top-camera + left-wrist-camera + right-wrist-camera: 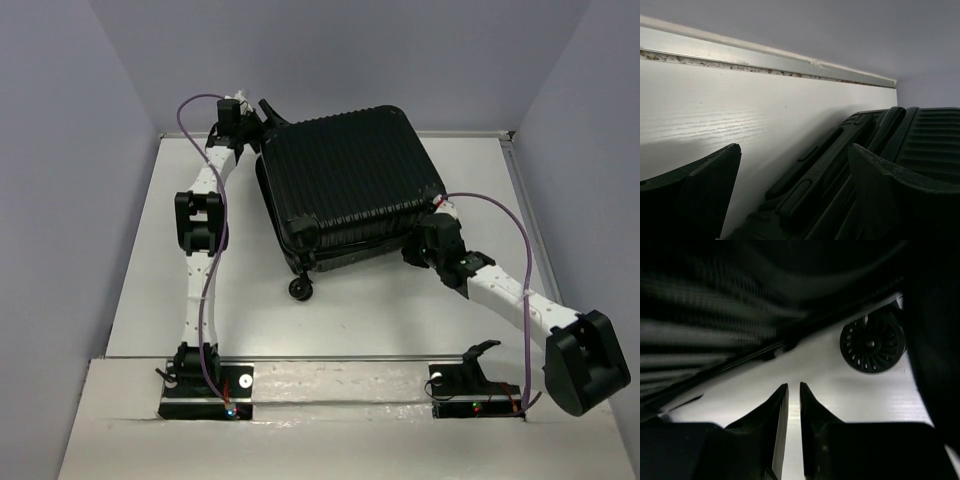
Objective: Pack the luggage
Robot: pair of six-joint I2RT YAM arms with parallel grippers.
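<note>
A white surface [400, 300] with a faint wood grain fills the middle of the scene. Plain lavender-grey walls close it in on three sides: a back wall [350, 60], a left wall [60, 200] and a right wall [590, 120]. A pale trim strip [765, 60], speckled with dark marks, runs where the surface meets the back wall. A shiny metal band [340, 385] crosses the near edge. The light is soft and even.

right tool [794, 386], barely parted, near the luggage [715, 295] wheel [871, 344].
</note>
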